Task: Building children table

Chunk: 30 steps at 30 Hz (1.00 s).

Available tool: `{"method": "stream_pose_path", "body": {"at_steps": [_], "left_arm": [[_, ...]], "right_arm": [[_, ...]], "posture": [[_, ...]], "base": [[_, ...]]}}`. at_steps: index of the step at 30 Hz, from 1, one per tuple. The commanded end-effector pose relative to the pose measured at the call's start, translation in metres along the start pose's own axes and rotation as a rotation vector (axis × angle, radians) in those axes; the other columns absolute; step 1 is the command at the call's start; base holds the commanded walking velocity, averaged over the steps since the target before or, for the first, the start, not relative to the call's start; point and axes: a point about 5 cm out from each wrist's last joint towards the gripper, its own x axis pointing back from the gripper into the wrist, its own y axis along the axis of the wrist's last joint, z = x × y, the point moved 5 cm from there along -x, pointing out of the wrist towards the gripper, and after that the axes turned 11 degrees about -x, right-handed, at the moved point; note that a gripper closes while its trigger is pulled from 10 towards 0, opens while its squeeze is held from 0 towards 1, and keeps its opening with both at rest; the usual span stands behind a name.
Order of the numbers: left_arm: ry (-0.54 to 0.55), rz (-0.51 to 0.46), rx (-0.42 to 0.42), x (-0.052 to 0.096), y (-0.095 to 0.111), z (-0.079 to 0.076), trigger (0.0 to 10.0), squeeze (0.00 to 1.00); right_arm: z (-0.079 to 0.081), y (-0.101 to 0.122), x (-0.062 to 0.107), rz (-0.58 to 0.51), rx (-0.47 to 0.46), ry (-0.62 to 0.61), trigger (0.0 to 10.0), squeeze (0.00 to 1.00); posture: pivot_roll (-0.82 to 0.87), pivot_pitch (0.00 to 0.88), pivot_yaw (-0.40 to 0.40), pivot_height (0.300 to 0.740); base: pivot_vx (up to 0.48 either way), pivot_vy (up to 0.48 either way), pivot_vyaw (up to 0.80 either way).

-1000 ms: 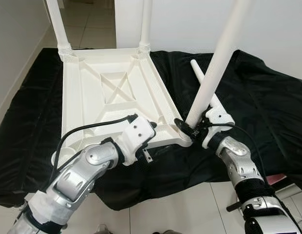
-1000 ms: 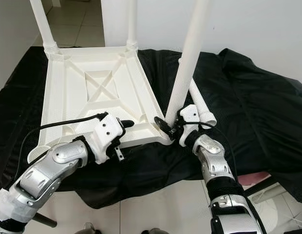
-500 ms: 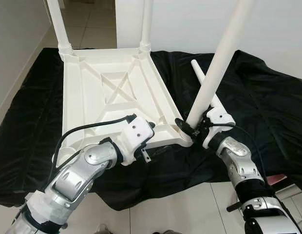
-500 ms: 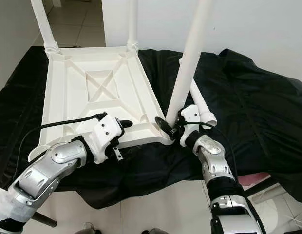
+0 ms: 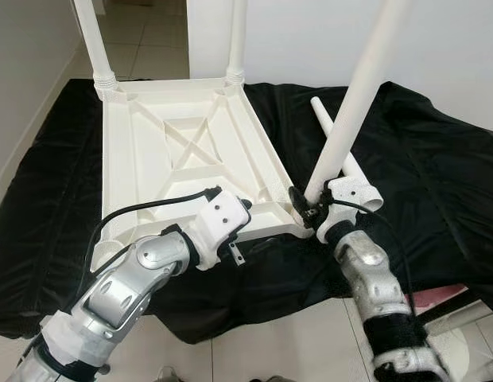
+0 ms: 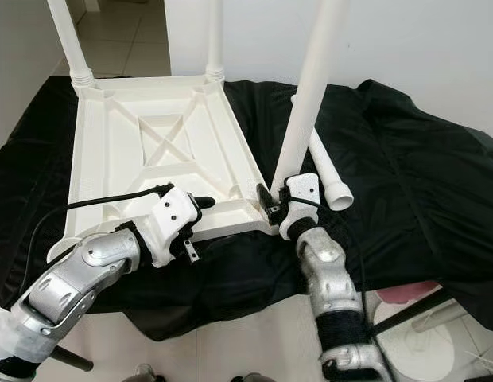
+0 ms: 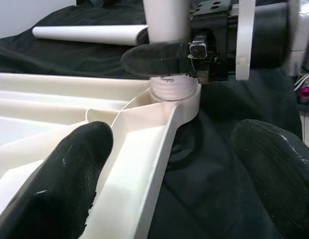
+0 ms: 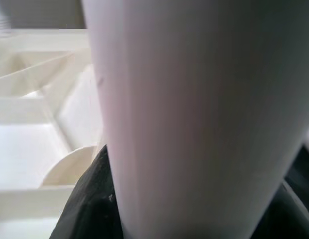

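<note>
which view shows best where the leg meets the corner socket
The left wrist view: the leg enters the socket with the right tool clamped just above. The eye views show the joint small and partly hidden. The right wrist view shows the leg close up, blurred.

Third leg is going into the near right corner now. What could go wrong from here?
The leg leans away from the tabletop while the right gripper grips its base, so it may jam crooked in the corner socket. The left gripper only straddles the tabletop's edge, open, so the top could slide on the black cloth.
</note>
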Motion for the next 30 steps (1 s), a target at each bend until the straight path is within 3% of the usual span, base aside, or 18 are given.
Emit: {"method": "stream_pose_path", "body": {"at_steps": [1,2,4,8,21,22,30], "left_arm": [[-0.119,-0.013,-0.016,0.001,0.0,-0.011,10.0,0.0],[-0.12,-0.012,-0.017,0.001,-0.001,-0.011,10.0,0.0],[-0.121,-0.012,-0.017,0.001,0.0,-0.011,10.0,0.0],[-0.137,-0.015,-0.02,0.0,0.0,-0.013,10.0,0.0],[-0.159,-0.027,-0.04,-0.006,0.003,-0.012,10.0,0.0],[-0.171,-0.031,-0.041,-0.006,0.003,-0.016,10.0,0.0],[-0.173,-0.027,-0.043,-0.005,0.0,-0.014,10.0,0.0]], "right_arm": [[-0.02,-0.012,0.007,0.05,0.025,-0.114,10.0,0.0],[-0.02,-0.013,0.01,0.049,0.02,-0.155,10.0,0.0],[-0.005,-0.017,0.014,0.048,-0.024,-0.168,10.0,0.0],[0.019,-0.015,0.016,0.042,-0.046,-0.103,10.0,0.0],[0.011,-0.003,0.018,0.006,-0.035,-0.103,10.0,0.0],[0.012,0.0,0.018,-0.006,-0.053,-0.078,10.0,1.0],[0.01,0.009,0.019,-0.034,-0.035,-0.01,10.0,1.0]], "posture": [[0.0,0.077,-0.059,0.74],[0.0,0.077,-0.059,0.74],[0.0,0.074,-0.051,0.74],[-0.01,0.073,-0.04,0.74],[-0.02,0.066,-0.03,0.74],[-0.03,0.064,-0.032,0.74],[-0.04,0.06,-0.038,0.74]], "base": [[0.0,0.0,0.0],[0.0,0.0,0.0],[0.0,0.0,0.0],[0.0,0.0,0.0],[0.0,0.0,0.0],[0.0,0.0,0.0],[0.0,0.0,0.0]]}}
